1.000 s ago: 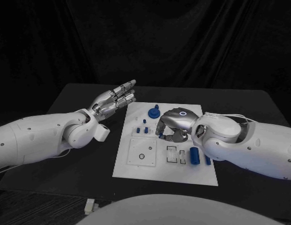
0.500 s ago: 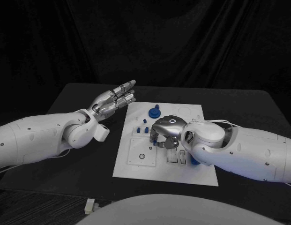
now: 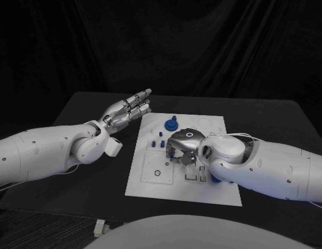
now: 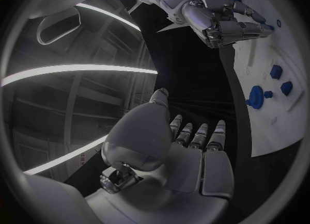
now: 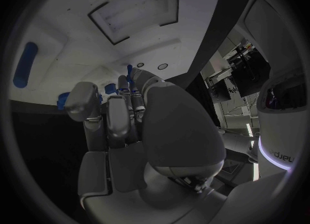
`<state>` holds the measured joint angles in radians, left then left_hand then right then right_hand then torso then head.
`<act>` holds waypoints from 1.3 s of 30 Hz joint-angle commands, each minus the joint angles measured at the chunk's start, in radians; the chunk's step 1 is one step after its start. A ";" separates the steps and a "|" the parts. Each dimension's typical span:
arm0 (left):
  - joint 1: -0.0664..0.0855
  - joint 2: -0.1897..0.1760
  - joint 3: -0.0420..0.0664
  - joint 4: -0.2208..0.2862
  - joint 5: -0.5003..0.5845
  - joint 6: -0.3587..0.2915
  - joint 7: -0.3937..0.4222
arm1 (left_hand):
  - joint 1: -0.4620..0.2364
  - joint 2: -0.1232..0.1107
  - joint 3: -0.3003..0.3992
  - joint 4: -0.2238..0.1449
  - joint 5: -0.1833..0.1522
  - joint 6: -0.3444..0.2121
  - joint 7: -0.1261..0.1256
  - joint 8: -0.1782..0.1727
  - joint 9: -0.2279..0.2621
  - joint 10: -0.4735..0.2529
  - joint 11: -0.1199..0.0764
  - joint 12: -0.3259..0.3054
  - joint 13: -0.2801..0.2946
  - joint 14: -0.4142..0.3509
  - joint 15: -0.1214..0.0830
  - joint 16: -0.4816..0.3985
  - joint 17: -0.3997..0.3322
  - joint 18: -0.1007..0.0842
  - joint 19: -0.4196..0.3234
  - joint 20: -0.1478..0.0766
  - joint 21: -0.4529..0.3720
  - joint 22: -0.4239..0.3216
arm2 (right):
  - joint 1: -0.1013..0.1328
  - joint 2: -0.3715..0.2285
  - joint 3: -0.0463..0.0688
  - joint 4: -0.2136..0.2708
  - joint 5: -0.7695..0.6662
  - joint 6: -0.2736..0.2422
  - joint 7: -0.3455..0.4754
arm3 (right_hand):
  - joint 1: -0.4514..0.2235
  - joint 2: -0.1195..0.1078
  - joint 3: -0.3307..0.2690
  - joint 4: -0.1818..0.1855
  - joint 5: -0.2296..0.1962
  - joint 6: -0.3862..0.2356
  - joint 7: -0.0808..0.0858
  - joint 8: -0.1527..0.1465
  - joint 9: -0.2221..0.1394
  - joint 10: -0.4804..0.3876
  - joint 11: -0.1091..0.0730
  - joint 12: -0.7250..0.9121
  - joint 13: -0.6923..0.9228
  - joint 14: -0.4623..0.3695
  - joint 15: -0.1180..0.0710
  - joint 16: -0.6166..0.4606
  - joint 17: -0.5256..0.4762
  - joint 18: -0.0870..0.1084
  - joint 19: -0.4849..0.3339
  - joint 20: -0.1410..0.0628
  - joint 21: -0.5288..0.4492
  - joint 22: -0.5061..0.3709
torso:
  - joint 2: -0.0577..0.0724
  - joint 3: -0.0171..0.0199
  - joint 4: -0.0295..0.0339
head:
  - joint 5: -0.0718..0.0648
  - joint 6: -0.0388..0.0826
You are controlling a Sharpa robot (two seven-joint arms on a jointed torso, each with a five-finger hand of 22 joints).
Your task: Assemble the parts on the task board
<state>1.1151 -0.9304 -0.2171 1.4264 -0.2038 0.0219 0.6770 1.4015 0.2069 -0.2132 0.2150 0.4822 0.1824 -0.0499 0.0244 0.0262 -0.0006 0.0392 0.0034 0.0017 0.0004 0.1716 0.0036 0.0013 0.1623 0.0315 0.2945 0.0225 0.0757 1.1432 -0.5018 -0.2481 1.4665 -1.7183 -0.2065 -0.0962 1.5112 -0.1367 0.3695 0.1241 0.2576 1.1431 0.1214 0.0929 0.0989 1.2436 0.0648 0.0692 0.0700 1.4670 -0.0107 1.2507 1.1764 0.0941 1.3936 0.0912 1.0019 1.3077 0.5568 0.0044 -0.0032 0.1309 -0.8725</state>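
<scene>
The white board [image 3: 150,179] lies in the middle of the black table [image 3: 71,171]. Small blue parts sit on it.

The right hand [image 3: 182,148] is low over the middle of the board, fingers curled down toward it. In the right wrist view, a small blue part [image 5: 129,69] shows at its fingertips [image 5: 123,83], but it is hard to tell if the hand holds it.

The left hand [image 3: 128,110] is up in the air over the table, by the board's far left corner. Its fingers are straight and apart, and it holds nothing.

A round blue part [image 3: 170,124] stands near the far edge of the board. Two small blue parts [image 3: 156,144] sit on the board's left side, just beside the right hand. A long blue part [image 5: 25,64] lies near the board's right edge, partly under the right arm [image 3: 280,168]. Near the board's near left corner there is a square outline with a small ring [image 3: 157,173] in it.
</scene>
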 commanded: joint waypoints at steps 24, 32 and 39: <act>-0.008 0.007 0.001 -0.002 0.006 0.008 0.015 | 0.007 0.011 0.004 -0.009 0.009 0.001 0.010 0.004 0.001 0.001 0.005 -0.003 -0.002 0.000 -0.002 -0.004 -0.001 0.011 0.005 -0.002 0.001 -0.001 | -0.010 0.013 0.001 0.008 -0.012 0.005 -0.023 | 0.003 0.004 -0.002 -0.009 -0.007 0.002 0.004 0.000 0.002 0.006 -0.001 0.008 0.003 0.005 -0.006 0.000 -0.002 0.011 -0.002 -0.005 -0.009 0.110 | 0.000 -0.0003 -0.0003 | 0.005 0.000; -0.010 0.007 0.001 -0.002 0.006 0.011 0.009 | 0.008 0.012 0.004 -0.010 0.009 0.003 0.013 0.005 0.002 0.001 0.005 -0.003 -0.002 0.000 -0.002 -0.004 -0.001 0.011 0.005 -0.001 0.001 -0.001 | -0.019 0.018 0.001 0.006 -0.012 0.006 -0.023 | 0.003 0.004 -0.002 -0.009 -0.007 0.002 0.004 0.000 0.002 0.006 -0.002 0.008 0.003 0.004 -0.006 -0.002 -0.004 0.011 -0.002 -0.005 -0.009 0.110 | -0.001 -0.0006 0.0003 | 0.009 0.000; -0.015 0.007 0.001 -0.006 0.006 0.014 0.005 | 0.010 0.013 0.005 -0.012 0.010 0.005 0.018 0.005 0.002 0.001 0.005 -0.003 -0.002 0.000 -0.001 -0.004 -0.001 0.011 0.006 -0.001 0.001 -0.001 | -0.022 0.022 0.001 0.007 -0.012 0.008 -0.022 | 0.003 0.004 -0.002 -0.010 -0.009 0.003 0.004 0.000 0.003 0.008 -0.002 0.008 0.003 0.004 -0.006 -0.002 -0.004 0.012 -0.002 -0.005 -0.011 0.109 | 0.000 0.0001 0.0003 | 0.008 0.000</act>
<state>1.1026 -0.9251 -0.2170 1.4204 -0.2038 0.0239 0.6735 1.4095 0.2148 -0.2077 0.2096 0.4859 0.1859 -0.0390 0.0244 0.0271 -0.0006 0.0390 0.0034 0.0014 0.0004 0.1716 0.0036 0.0009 0.1623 0.0314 0.2945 0.0225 0.0745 1.1266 -0.4812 -0.2460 1.4721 -1.7227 -0.2056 -0.1012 1.5107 -0.1371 0.3666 0.1213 0.2537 1.1430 0.1214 0.0928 0.1006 1.2433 0.0649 0.0734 0.0723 1.4670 -0.0107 1.2507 1.1733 0.0941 1.3936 0.0913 0.9973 1.3073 0.5563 0.0038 -0.0030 0.1402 -0.8725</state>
